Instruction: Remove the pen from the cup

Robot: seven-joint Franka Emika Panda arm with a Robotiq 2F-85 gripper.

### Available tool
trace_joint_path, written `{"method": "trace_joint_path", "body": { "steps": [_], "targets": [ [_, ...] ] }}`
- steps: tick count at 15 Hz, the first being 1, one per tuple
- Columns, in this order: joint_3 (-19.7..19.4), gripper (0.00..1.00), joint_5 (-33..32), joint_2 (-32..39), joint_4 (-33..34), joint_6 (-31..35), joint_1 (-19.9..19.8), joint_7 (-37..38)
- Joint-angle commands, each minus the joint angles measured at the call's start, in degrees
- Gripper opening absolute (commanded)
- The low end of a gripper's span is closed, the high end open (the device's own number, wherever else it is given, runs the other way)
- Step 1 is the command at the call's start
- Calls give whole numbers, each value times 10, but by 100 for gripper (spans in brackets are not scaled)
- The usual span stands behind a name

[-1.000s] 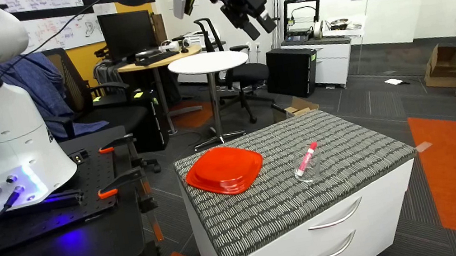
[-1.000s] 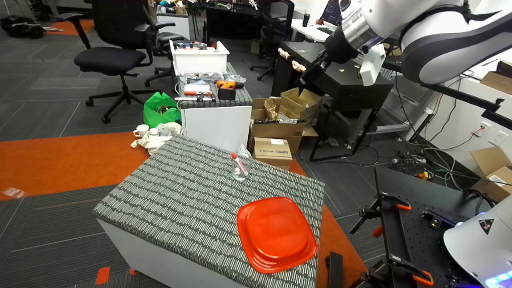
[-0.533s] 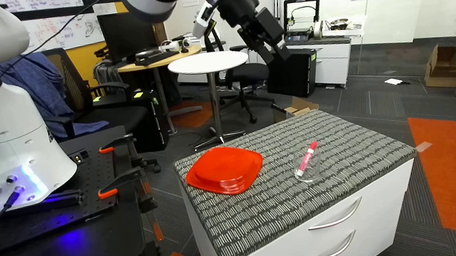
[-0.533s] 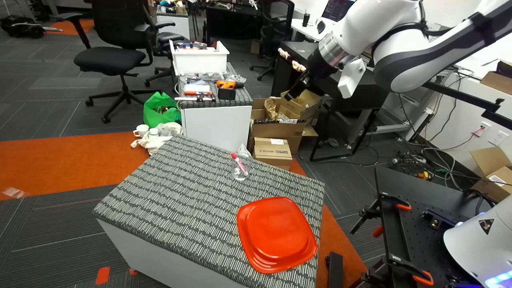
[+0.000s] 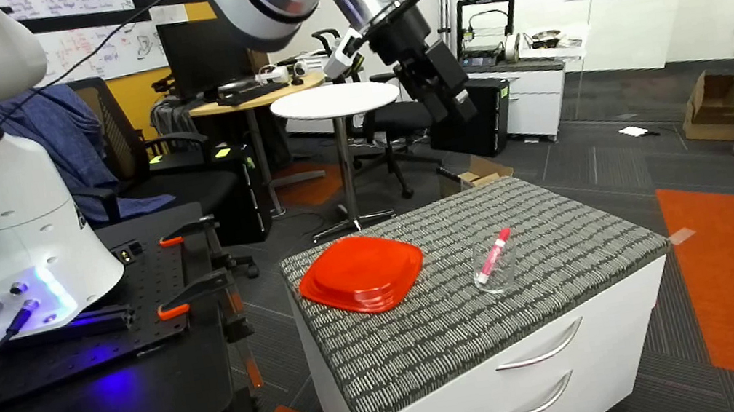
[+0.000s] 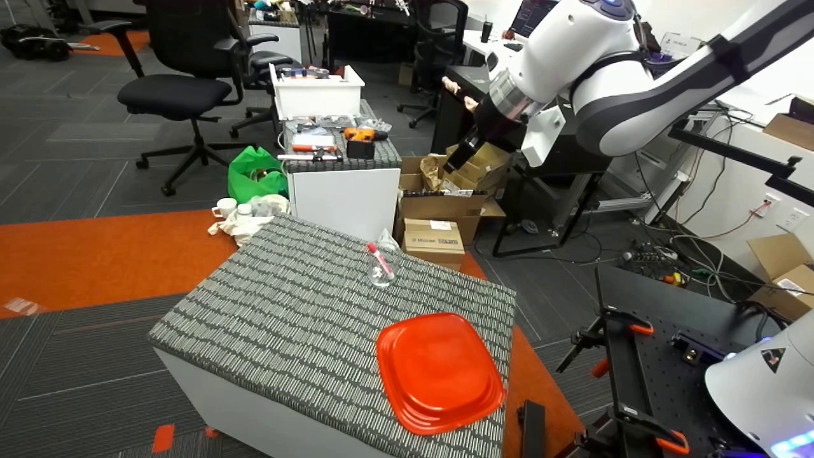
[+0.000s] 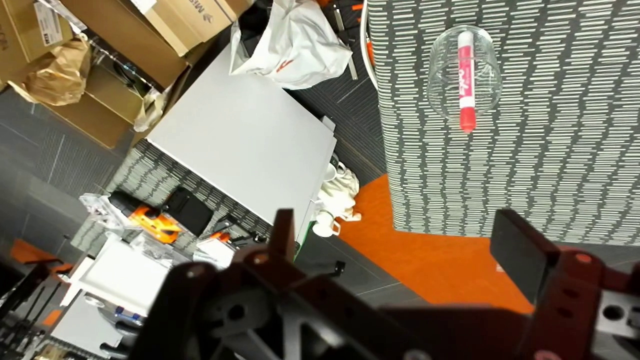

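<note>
The pen [image 5: 494,256] is a thin red-and-white marker. It leans inside the small clear cup [image 5: 509,278], with its red cap end above the rim in both exterior views. The pen [image 6: 380,258] and cup [image 6: 381,280] stand on the patterned cabinet top. In the wrist view the pen [image 7: 466,82] and cup [image 7: 489,85] are at the upper right, beyond the fingertips. My gripper [image 5: 456,117] hangs well above and apart from the cup. It also shows in an exterior view [image 6: 451,166]. In the wrist view my gripper [image 7: 395,217] is wide open with nothing between its fingers.
An orange-red dish [image 5: 363,273] lies on the cabinet top [image 5: 578,239] beside the cup, on the robot base's side; it shows too in an exterior view [image 6: 439,375]. A white cabinet with tools [image 6: 343,197] and cardboard boxes [image 6: 439,203] stand beyond the cabinet's edge.
The arm has come lower and the gripper has moved down and closer to the cabinet top. The pen, cup and dish have not moved.
</note>
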Motion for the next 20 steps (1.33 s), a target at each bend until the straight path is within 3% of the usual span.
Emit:
{"method": "trace_joint_path", "body": {
  "steps": [1, 5, 11, 16, 20],
  "targets": [
    [0, 100, 0, 0, 0, 0, 0, 0],
    [-27, 100, -126, 11, 25, 13, 13, 96],
    [-30, 100, -308, 85, 95, 61, 25, 287],
    [-27, 100, -368, 175, 157, 79, 31, 366],
    [-27, 100, -387, 237, 200, 89, 30, 373]
  ]
}}
